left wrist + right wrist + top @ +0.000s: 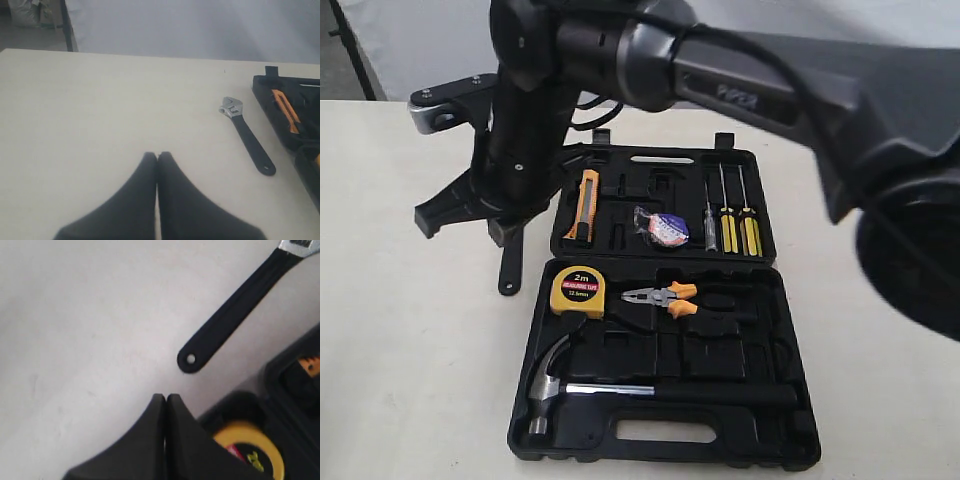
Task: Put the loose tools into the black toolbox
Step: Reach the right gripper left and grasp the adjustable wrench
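Two of the three loose tools are found inside the black toolbox [800, 440], which is laid open on the worktop [400, 350]. The hammer [620, 390] is seated in the half of the toolbox that has the handle cutout, with its shaft along that cutout. The tape roll [661, 227] is placed in the other half, between the utility knife [583, 205] and the screwdrivers [730, 225]. The wrench [248, 137] is not in the toolbox. It is laid flat on the worktop, near the side of the toolbox where the utility knife is kept, and a clear gap is seen between them. In the exterior view it is mostly hidden behind an arm.

The yellow tape measure [578, 292] and the orange-handled pliers [665, 297] are kept in the same half as the hammer, next to the hinge.

The right jaws are clenched together and nothing is grasped; they are held over the toolbox corner with the tape measure, close to the holed end of the wrench handle. The left jaws are also clenched on nothing, and are held over bare worktop, farther from the toolbox than the wrench.
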`<move>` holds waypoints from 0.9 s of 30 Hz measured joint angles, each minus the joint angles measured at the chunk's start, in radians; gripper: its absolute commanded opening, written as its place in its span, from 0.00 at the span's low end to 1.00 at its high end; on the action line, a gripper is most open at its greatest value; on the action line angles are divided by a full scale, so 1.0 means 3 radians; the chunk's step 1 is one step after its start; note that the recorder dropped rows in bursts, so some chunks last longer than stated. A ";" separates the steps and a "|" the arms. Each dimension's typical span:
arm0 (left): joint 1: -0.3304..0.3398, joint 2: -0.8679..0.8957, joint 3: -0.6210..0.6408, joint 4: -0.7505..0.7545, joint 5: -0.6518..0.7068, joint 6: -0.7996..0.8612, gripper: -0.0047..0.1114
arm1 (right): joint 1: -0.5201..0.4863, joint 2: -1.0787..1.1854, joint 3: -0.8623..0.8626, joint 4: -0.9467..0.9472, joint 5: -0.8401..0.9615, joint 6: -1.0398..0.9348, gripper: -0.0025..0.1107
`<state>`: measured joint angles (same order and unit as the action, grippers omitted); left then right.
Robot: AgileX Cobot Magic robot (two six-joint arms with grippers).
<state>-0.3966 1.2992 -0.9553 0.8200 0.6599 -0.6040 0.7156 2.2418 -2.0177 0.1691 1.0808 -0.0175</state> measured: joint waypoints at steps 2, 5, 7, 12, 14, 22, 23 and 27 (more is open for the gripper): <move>0.0000 0.0000 0.0000 0.0000 0.0000 0.0000 0.05 | 0.0000 0.0233 -0.0271 -0.0044 -0.0006 0.0173 0.02; 0.0000 0.0000 0.0000 0.0000 0.0000 0.0000 0.05 | 0.0000 0.0547 -0.0631 -0.0162 -0.0006 0.0325 0.02; 0.0000 0.0000 0.0000 0.0000 0.0000 0.0000 0.05 | 0.0000 0.0745 -0.0851 -0.0227 0.0000 0.0413 0.02; 0.0000 0.0000 0.0000 0.0000 0.0000 0.0000 0.05 | 0.0000 0.1100 -0.1183 -0.0385 0.0071 0.0506 0.02; 0.0000 0.0000 0.0000 0.0000 0.0000 0.0000 0.05 | 0.0000 0.1183 -0.1221 -0.0405 0.0071 0.0556 0.02; 0.0000 0.0000 0.0000 0.0000 0.0000 0.0000 0.05 | 0.0013 0.1267 -0.1267 -0.0407 0.0218 0.0583 0.02; 0.0000 0.0000 0.0000 0.0000 0.0000 0.0000 0.05 | 0.0022 0.1267 -0.1267 -0.0407 0.0243 0.0583 0.02; 0.0000 0.0000 0.0000 0.0000 0.0000 0.0000 0.05 | 0.0071 0.1267 -0.1272 -0.0436 0.0299 0.0595 0.02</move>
<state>-0.3966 1.2992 -0.9553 0.8200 0.6599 -0.6040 0.7371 2.6221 -2.3992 0.0385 1.1706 0.1611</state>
